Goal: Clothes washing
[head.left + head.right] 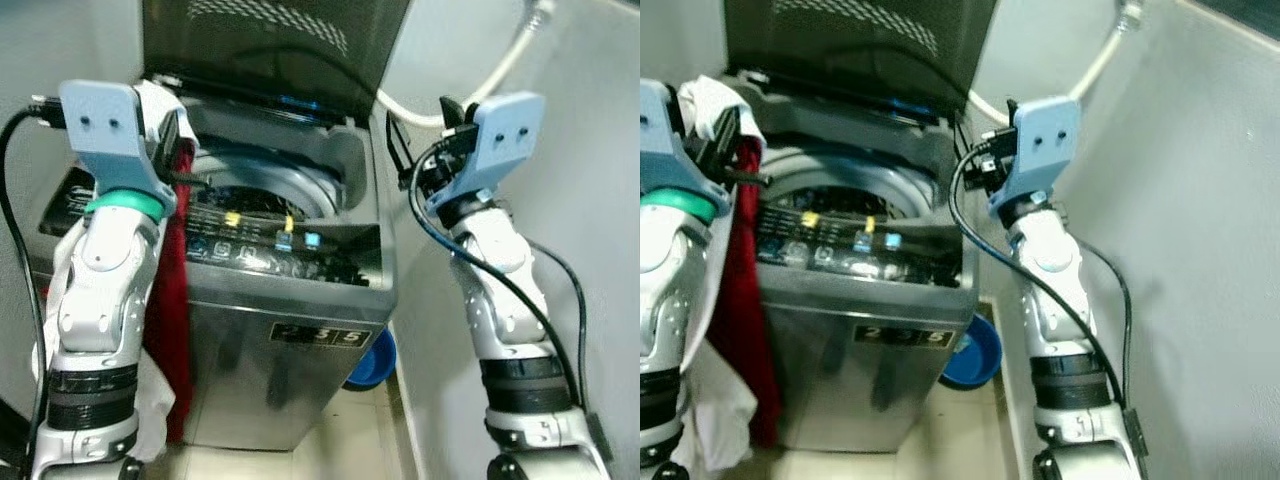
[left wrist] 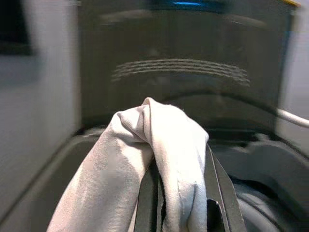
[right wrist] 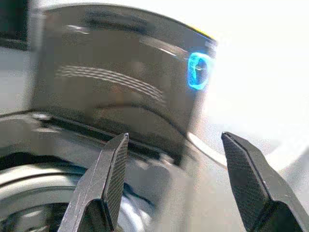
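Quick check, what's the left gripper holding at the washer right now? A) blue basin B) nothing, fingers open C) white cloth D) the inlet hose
C: in the left wrist view the left gripper is shut on a bunched white cloth draped over its fingers, raised by the open washing machine.

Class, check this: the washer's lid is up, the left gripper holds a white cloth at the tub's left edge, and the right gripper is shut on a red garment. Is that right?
One slip: the right gripper is open and holds nothing, as the right wrist view shows. The red garment hangs by the left arm. The washer's lid is up, and the left gripper holds the white cloth.
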You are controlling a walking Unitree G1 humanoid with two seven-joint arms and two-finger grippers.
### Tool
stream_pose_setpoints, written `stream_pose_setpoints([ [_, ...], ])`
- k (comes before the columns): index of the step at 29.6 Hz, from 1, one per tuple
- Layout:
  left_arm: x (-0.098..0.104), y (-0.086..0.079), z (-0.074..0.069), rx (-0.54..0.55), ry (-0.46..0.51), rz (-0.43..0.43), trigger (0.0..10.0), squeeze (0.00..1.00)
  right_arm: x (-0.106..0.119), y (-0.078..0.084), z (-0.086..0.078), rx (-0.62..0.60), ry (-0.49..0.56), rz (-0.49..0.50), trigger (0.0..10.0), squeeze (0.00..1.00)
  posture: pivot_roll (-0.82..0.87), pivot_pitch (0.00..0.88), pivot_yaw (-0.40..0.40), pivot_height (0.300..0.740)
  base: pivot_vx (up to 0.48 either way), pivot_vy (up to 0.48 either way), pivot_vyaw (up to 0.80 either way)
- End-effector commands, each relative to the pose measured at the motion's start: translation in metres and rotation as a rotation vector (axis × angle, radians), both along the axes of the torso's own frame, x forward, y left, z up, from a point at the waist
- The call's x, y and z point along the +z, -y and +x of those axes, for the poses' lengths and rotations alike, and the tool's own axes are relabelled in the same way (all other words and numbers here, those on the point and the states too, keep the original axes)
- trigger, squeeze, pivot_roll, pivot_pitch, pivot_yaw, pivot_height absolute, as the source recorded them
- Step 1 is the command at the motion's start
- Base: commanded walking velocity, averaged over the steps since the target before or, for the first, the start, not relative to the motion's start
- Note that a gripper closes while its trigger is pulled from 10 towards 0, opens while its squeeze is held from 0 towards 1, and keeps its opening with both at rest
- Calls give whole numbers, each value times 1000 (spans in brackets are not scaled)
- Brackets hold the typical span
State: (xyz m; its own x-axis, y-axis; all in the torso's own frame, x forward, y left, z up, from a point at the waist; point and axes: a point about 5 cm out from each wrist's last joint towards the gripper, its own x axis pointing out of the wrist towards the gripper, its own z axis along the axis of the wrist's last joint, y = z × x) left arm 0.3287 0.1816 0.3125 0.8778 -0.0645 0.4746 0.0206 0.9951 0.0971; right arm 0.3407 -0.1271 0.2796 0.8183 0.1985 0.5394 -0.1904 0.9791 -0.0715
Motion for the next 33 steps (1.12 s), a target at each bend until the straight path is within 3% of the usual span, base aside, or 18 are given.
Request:
stream_pose_setpoints([
  [1, 14, 6, -3, -52, 45, 30, 10000, 0, 3, 1, -3, -23, 33, 25, 10000, 0, 146, 30, 19, 740, 0, 0, -800],
  [3, 14, 6, -3, -52, 45, 30, 10000, 0, 3, 1, -3, -23, 33, 25, 10000, 0, 146, 30, 19, 740, 0, 0, -800],
  [5, 22, 4, 0, -64, 41, 51, 10000, 0, -3, 2, -4, -47, 34, 55, 10000, 0, 170, 20, 73, 740, 0, 0, -800],
  [10, 27, 3, 2, -70, 42, 63, 10000, 0, -6, 3, -3, -61, 35, 70, 10000, 0, 175, 17, 83, 740, 0, 0, -800],
  [16, 30, 4, 1, -45, 68, 71, 10000, 0, -4, -3, 0, -11, 38, 53, 10000, 0, 169, 8, 45, 740, 0, 0, -800],
  [17, 32, 2, -1, -7, 94, 70, 10000, 0, -1, -14, 2, 95, 28, 36, 10000, 0, 166, 4, 16, 740, 0, 0, -800],
  [21, 32, -1, -2, 10, 103, 64, 10000, 0, 0, -25, 2, 192, 18, 26, 10000, 0, 166, 3, 12, 740, 0, 0, -800],
  [22, 35, -3, -6, 26, 125, 65, 10000, 0, -3, -42, -5, 365, 5, -16, 10000, 0, 170, 0, -22, 740, 0, 0, 0],
  [23, 37, -4, -8, 34, 140, 67, 10000, 0, -6, -51, -10, 459, -5, -34, 10000, 0, 170, 0, -22, 740, 0, 0, 0],
  [24, 37, -4, -8, 34, 140, 67, 10000, 0, -6, -51, -10, 459, -5, -34, 10000, 0, 170, 0, -22, 740, 0, 0, 0],
  [28, 49, -8, -17, 75, 212, 82, 10000, 0, -17, -74, -30, 723, -17, -149, 10000, 0, 174, 0, -47, 740, 0, 0, 0],
  [30, 52, -9, -18, 90, 230, 87, 10000, 0, -20, -77, -32, 748, -18, -179, 10000, 0, 174, 0, -47, 740, 0, 0, 0],
  [33, 50, -11, -21, 105, 234, 75, 10000, 0, -15, -75, -23, 689, 2, -159, 10000, 0, 181, 0, -65, 740, 0, 0, 0],
])
